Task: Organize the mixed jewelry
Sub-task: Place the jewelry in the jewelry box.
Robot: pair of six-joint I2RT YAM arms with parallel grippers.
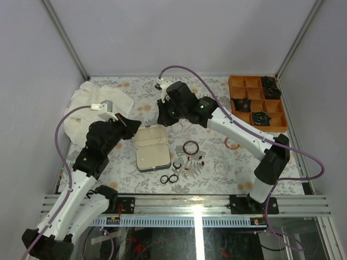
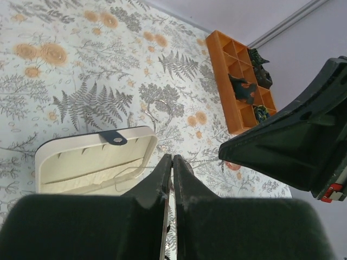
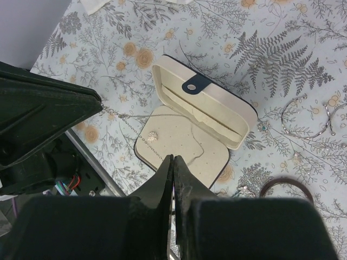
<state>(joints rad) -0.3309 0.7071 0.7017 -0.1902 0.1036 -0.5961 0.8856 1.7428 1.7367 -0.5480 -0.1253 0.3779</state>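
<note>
A thin silver chain (image 3: 130,123) hangs stretched over the open navy case (image 1: 152,148) with cream lining. My left gripper (image 1: 129,122) is shut on one end, left of the case. My right gripper (image 3: 173,157) is shut on the other end, near the back right corner of the case lid. In the left wrist view my left gripper (image 2: 172,157) is closed above the case lid (image 2: 81,157). A dark bangle (image 1: 190,147), two black rings (image 1: 168,179), red beads (image 1: 200,160) and silver wire hoops (image 3: 303,116) lie right of the case.
An orange divided tray (image 1: 242,88) with black rosettes stands at the back right. A crumpled white cloth (image 1: 95,100) lies at the back left. A reddish hoop (image 1: 232,143) lies under my right arm. The metal rail (image 1: 190,203) runs along the near edge.
</note>
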